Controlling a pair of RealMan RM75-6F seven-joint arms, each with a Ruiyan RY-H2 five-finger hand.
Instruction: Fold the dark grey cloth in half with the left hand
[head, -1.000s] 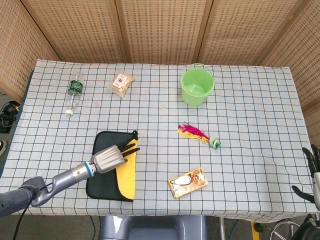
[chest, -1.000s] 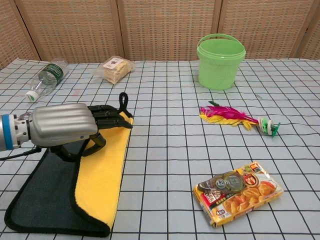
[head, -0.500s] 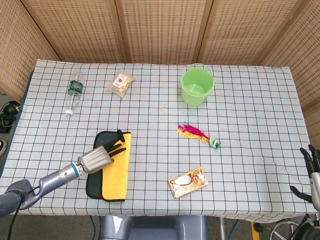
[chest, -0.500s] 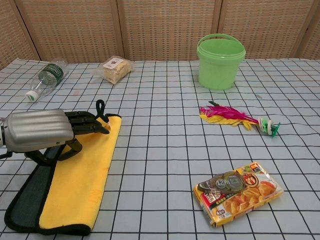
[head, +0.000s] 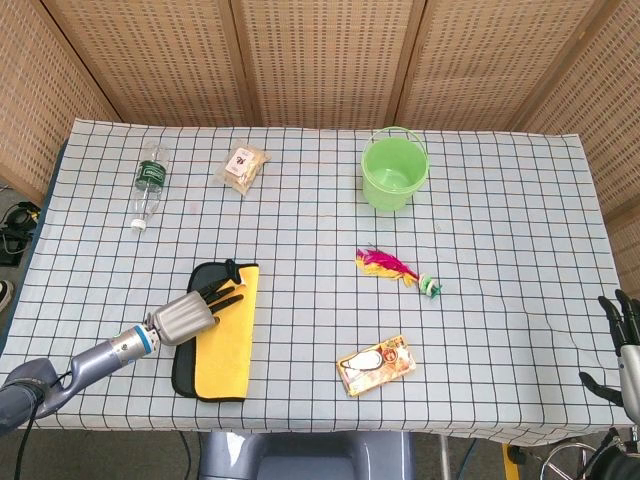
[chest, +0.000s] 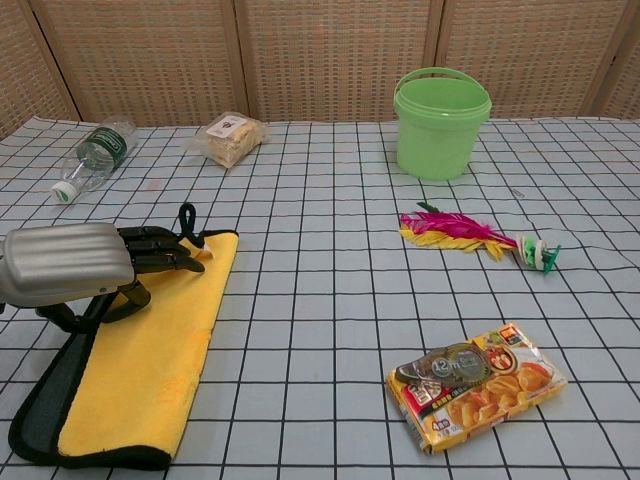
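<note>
The dark grey cloth lies at the table's front left, doubled over so its yellow inner face is up, with a dark grey rim showing along the left and front. A black hanging loop sticks out at its far corner. My left hand reaches in from the left over the cloth's far left corner. Its dark fingers lie on top of the yellow layer, with the thumb curled under the edge, pinching it. My right hand hangs off the table's right edge with its fingers spread, holding nothing.
A green bucket stands at the back centre. A plastic bottle and a snack bag lie at the back left. A pink and yellow feather toy and a flat food packet lie right of the cloth.
My left hand has drawn the cloth's right edge over to the left. The yellow face now covers nearly all the dark grey layer. The right hand stayed put.
</note>
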